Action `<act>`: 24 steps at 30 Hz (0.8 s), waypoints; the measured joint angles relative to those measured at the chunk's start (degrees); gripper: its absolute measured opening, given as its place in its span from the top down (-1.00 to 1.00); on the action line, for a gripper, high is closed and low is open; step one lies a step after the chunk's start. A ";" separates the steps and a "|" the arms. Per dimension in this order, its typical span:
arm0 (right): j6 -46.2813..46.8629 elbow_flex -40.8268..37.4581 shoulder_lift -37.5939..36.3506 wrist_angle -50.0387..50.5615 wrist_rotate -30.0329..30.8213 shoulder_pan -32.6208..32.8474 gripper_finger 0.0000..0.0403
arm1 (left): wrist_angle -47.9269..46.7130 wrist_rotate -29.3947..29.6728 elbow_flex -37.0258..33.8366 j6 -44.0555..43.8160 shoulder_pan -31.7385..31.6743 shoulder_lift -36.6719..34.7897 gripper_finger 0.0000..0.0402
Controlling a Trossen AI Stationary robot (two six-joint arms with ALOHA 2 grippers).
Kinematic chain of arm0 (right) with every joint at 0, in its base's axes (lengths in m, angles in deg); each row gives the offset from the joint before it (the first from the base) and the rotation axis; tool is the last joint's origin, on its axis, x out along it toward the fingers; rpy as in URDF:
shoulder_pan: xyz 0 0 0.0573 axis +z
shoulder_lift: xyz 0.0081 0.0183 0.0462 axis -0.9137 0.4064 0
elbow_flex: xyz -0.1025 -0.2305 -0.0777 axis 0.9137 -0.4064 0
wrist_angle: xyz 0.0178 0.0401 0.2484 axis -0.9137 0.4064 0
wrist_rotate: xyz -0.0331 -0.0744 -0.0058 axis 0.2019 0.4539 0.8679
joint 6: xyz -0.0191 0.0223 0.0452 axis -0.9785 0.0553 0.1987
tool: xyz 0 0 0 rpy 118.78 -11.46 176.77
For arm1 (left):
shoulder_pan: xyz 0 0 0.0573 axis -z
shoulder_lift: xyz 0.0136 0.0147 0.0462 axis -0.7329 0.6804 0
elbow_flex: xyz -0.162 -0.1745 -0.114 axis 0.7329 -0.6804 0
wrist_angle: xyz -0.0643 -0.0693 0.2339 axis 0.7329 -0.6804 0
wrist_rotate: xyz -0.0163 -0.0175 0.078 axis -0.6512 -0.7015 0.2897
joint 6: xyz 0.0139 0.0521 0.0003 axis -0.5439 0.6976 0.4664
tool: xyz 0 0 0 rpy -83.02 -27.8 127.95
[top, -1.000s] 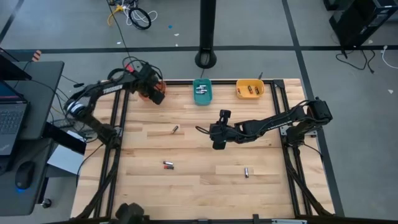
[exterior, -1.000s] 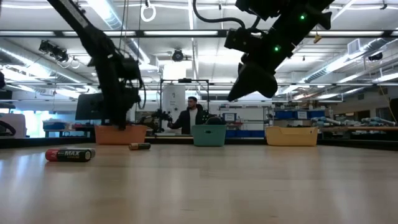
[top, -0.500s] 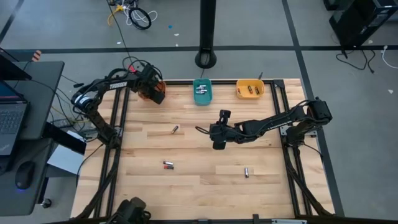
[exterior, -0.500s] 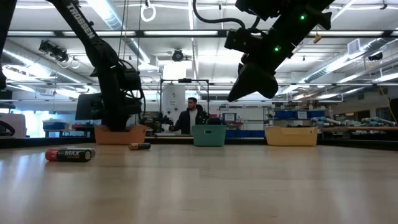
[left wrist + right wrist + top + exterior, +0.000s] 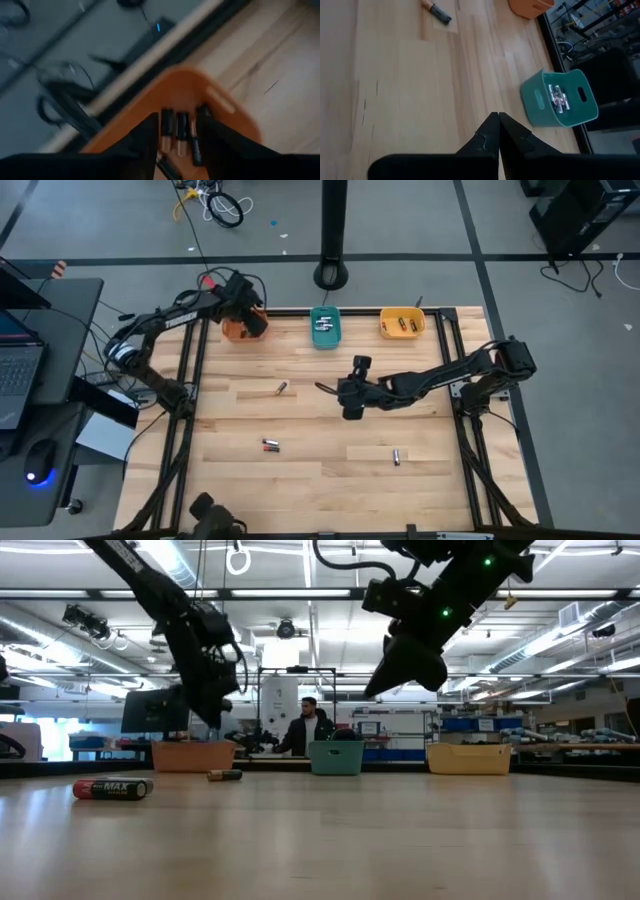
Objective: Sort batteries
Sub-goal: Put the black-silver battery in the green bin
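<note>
The wooden counter (image 5: pixel 320 470) has lots of bare space in the middle and along its near edge. Three bins sit in a row at the far edge.

On the left, the left claw (image 5: pixel 243 308) hangs over the orange bin (image 5: pixel 238 330) at the far left corner. Its fingers (image 5: pixel 145 145) are spread apart and hold nothing. It has moved a little toward the far edge since a moment ago. Inside the orange bin lie several small dark batteries (image 5: pixel 179 135) with copper-coloured ends, side by side.

On the open wood, a small battery (image 5: pixel 282 388) lies near the left middle. A black and red battery (image 5: pixel 269 445) lies closer to the near edge.

The teal bin (image 5: pixel 326 327) holds silver batteries (image 5: pixel 558 97).

The right claw (image 5: pixel 347 411) hangs above the middle of the counter, pressed together and empty. It has not moved.

A silver battery (image 5: pixel 396 456) lies to the right. The yellow bin (image 5: pixel 402 324) also holds a few batteries.
</note>
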 joint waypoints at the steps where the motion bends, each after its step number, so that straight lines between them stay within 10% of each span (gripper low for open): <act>1: 0.08 0.02 -0.33 0.04 0.02 0.00 0.94 | 0.75 0.64 -0.42 0.38 0.74 -1.75 0.36; 11: 2.57 0.04 -1.39 0.92 0.20 1.25 0.94 | 2.34 -2.50 -10.30 2.16 19.60 -23.63 0.94; 24: 8.16 -2.01 -1.39 -0.96 0.15 3.52 0.94 | 7.70 1.42 -25.24 -13.84 57.75 -36.01 0.96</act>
